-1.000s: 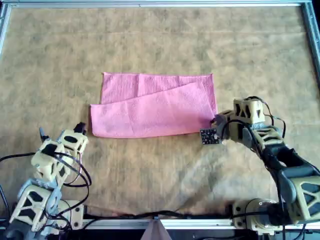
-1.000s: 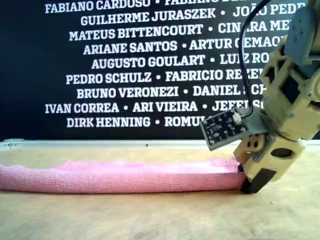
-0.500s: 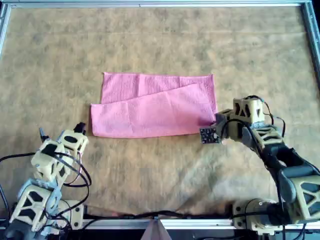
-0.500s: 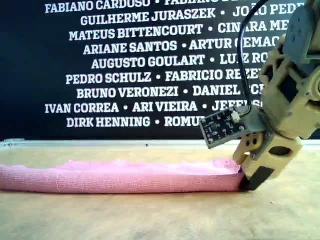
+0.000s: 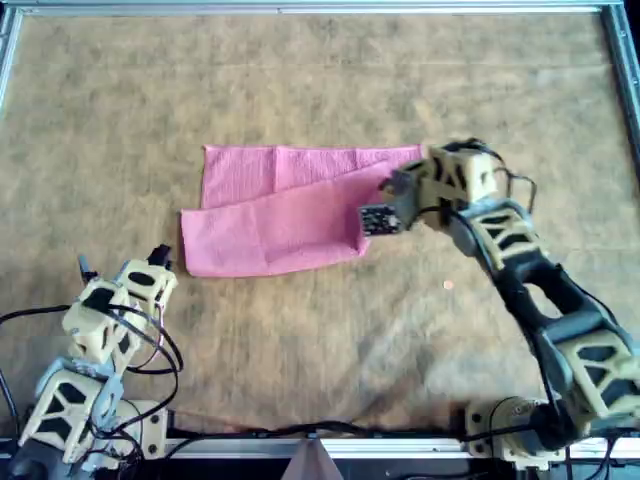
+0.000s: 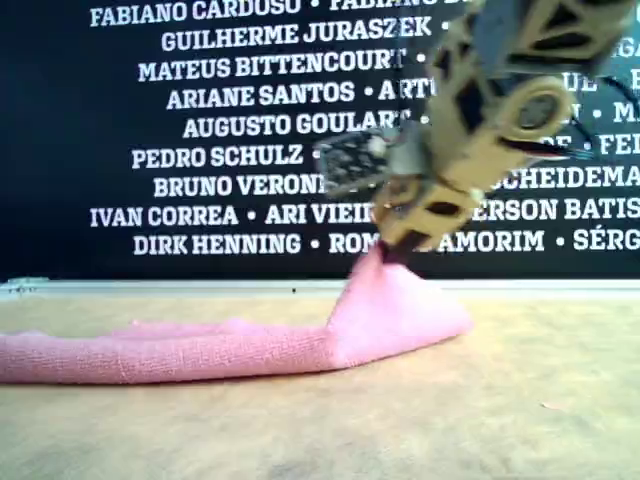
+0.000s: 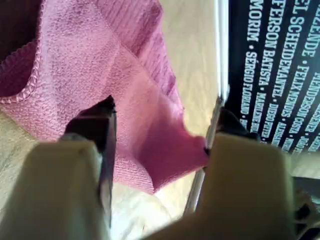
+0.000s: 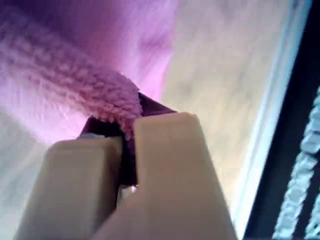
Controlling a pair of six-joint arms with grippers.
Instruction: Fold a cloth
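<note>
The pink cloth (image 5: pixel 270 215) lies half-folded on the brown mat in the middle of the overhead view. My right gripper (image 5: pixel 392 190) is shut on the cloth's edge at its overhead-right end and holds it raised off the mat. In the exterior view the cloth (image 6: pixel 200 350) rises to a peak at the right gripper (image 6: pixel 385 248). The right wrist view shows terry fabric (image 8: pixel 75 60) pinched in the right gripper (image 8: pixel 127 135). My left gripper (image 5: pixel 155 262) rests near the overhead view's lower left, apart from the cloth. It is open, with the cloth (image 7: pixel 100 65) seen between the left gripper's (image 7: pixel 155 145) fingers.
A metal frame (image 5: pixel 300 8) borders the mat. A black banner (image 6: pixel 250 120) with white names stands behind the table in the exterior view. A small speck (image 5: pixel 447 285) lies on the mat to the overhead right of the cloth.
The right gripper has risen with the cloth's end and carried it toward the overhead view's left and far side, pulling the corner up and over. The left arm has not moved.
</note>
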